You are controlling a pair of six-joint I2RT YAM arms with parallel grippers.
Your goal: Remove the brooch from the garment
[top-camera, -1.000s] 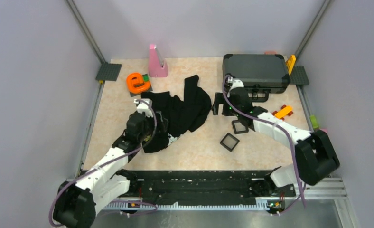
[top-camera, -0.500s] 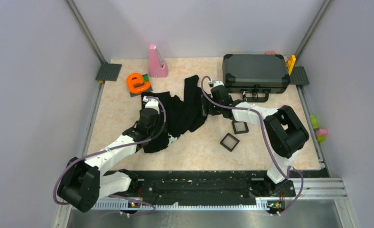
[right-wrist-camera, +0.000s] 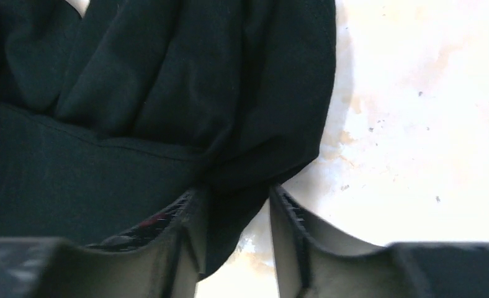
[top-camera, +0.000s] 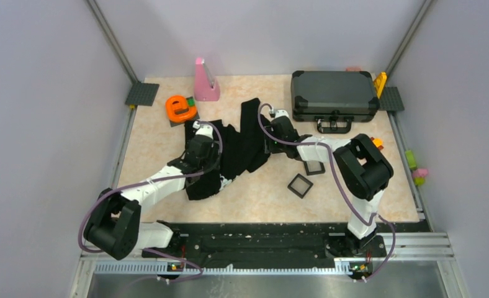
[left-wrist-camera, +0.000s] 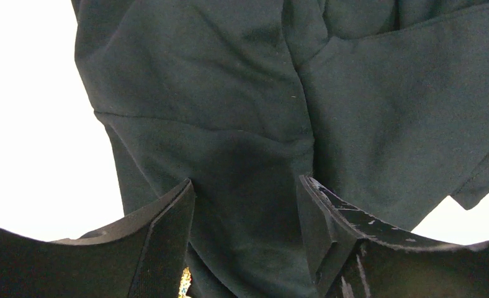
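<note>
The table (top-camera: pixel 260 202) was pale and marbled, and plain light walls stood round it. Seen from above, the garment (top-camera: pixel 245 139), a black shirt, lay crumpled in the middle of the table, with a bit of white print at its lower edge. A dark grey case (top-camera: pixel 334 93) sat at the upper right. A pink thing (top-camera: pixel 205 81) and an orange thing (top-camera: pixel 180 107) sat at the upper left. Two small black square frames (top-camera: pixel 300 185) lay to the lower right of the shirt. Both arms were stretched out to the shirt, one from each side. In the left wrist view the left pincer (left-wrist-camera: pixel 247 186) was spread wide, low over the black cloth, which filled the gap between its fingers (left-wrist-camera: pixel 161 230). At the very bottom of that view, just beside the finger on the left, a tiny gold-yellow speck showed. It looked like the brooch (left-wrist-camera: pixel 184 290), but the frame edge cut most of it off. In the right wrist view the right pincer (right-wrist-camera: pixel 236 192) was partly open and closing, with a folded edge of the shirt between its two sides. I could not tell if they touched the cloth. Bright table showed on the right of that view.
</note>
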